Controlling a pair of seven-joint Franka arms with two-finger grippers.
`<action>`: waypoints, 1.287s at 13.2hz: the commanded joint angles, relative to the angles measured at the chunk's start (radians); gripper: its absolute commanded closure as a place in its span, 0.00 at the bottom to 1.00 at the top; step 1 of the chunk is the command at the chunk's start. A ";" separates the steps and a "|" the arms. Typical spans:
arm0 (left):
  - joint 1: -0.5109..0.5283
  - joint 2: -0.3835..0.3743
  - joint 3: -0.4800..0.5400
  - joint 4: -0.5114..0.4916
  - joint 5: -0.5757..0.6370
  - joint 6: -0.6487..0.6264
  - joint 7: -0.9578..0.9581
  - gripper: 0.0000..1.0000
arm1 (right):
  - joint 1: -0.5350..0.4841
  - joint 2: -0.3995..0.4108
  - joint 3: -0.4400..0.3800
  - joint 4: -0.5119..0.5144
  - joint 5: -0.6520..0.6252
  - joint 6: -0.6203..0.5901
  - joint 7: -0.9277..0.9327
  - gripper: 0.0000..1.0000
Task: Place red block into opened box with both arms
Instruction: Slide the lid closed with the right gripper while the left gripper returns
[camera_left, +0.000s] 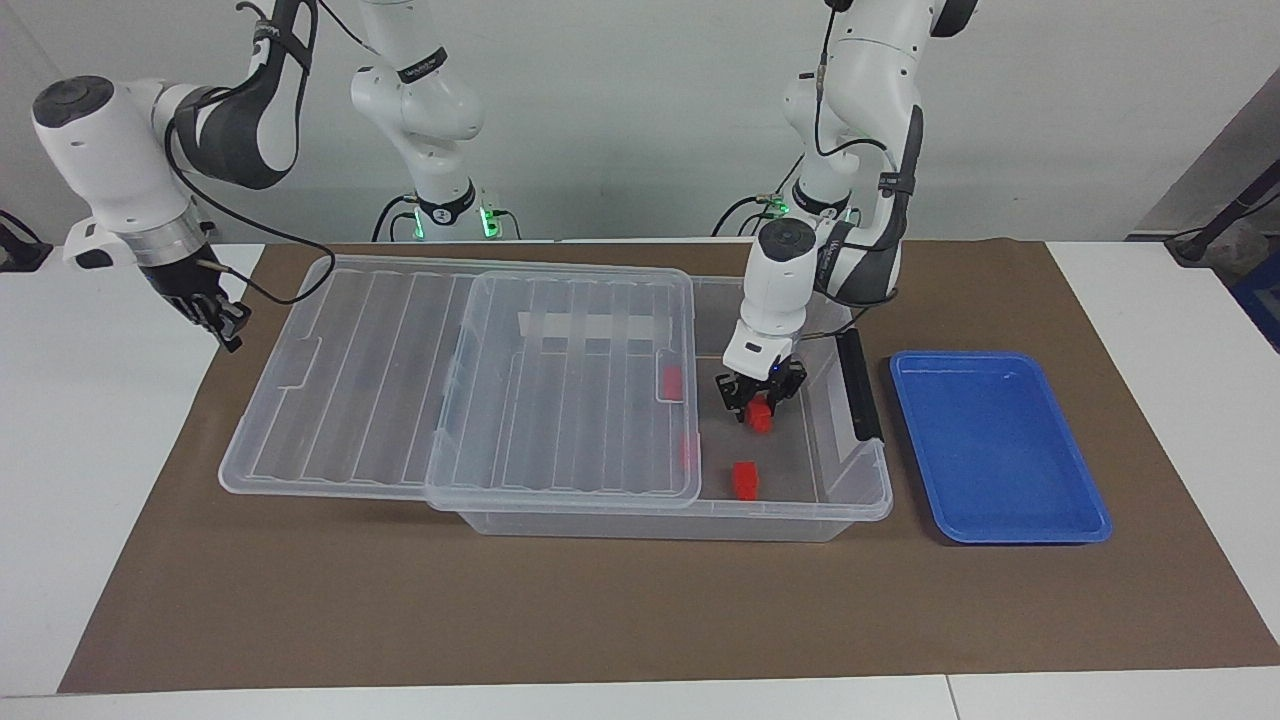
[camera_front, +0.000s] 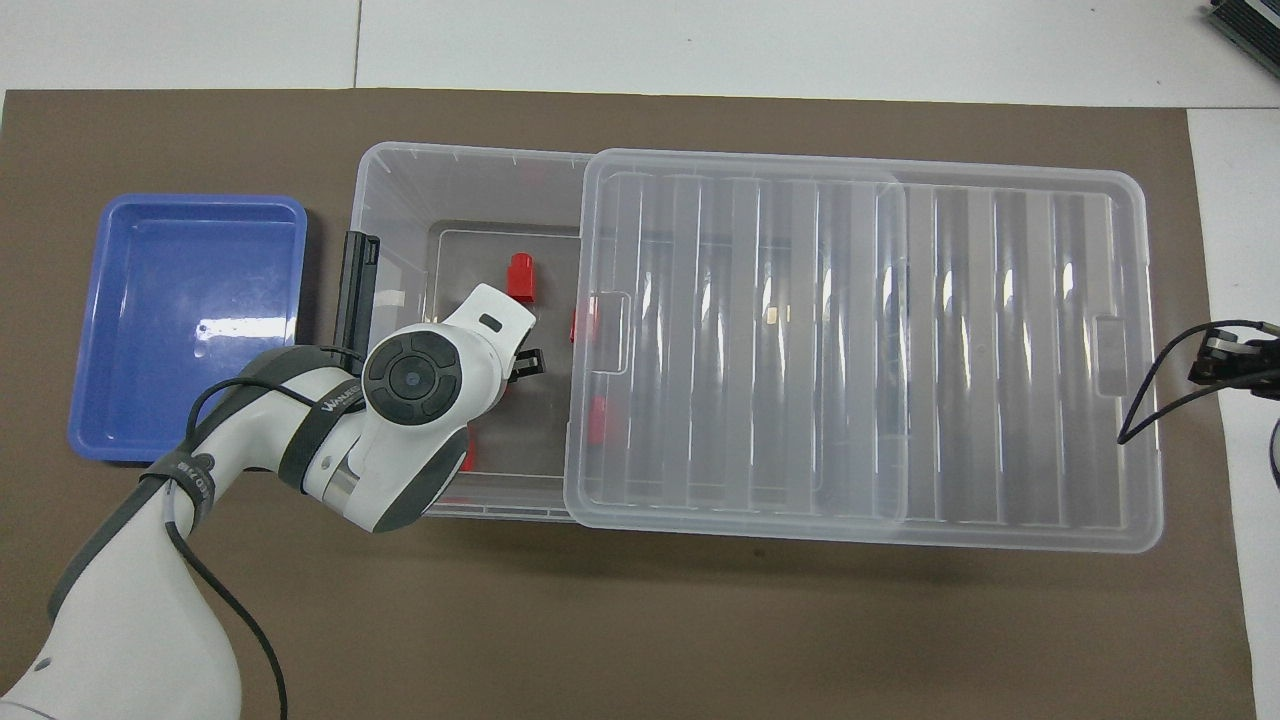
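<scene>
The clear box (camera_left: 872, 492) lies across the brown mat. Its ribbed lid (camera_left: 400, 390) is slid toward the right arm's end, so the left arm's end stands open. My left gripper (camera_left: 760, 402) reaches down into that open end, with a red block (camera_left: 762, 417) right at its tips, low over the box floor. In the overhead view the left wrist (camera_front: 415, 378) hides this block. My right gripper (camera_left: 222, 318) is shut and empty, hanging over the mat's edge just off the lid's end (camera_front: 1130, 350).
Another red block (camera_left: 745, 480) lies on the box floor, farther from the robots. Two more (camera_left: 672, 383) show through the lid, and one (camera_front: 463, 452) peeks out by the left arm. A blue tray (camera_left: 1000, 450) sits beside the box's black latch (camera_left: 860, 385).
</scene>
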 joint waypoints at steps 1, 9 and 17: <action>-0.001 -0.031 0.005 0.084 0.013 -0.152 -0.036 0.02 | 0.002 -0.008 0.006 -0.011 0.004 0.006 -0.016 1.00; 0.057 -0.103 0.022 0.484 -0.180 -0.768 0.173 0.00 | 0.089 -0.002 0.018 -0.005 0.009 -0.005 -0.014 1.00; 0.407 -0.278 0.036 0.477 -0.212 -0.937 0.867 0.00 | 0.253 -0.004 0.018 -0.003 0.116 -0.017 -0.006 1.00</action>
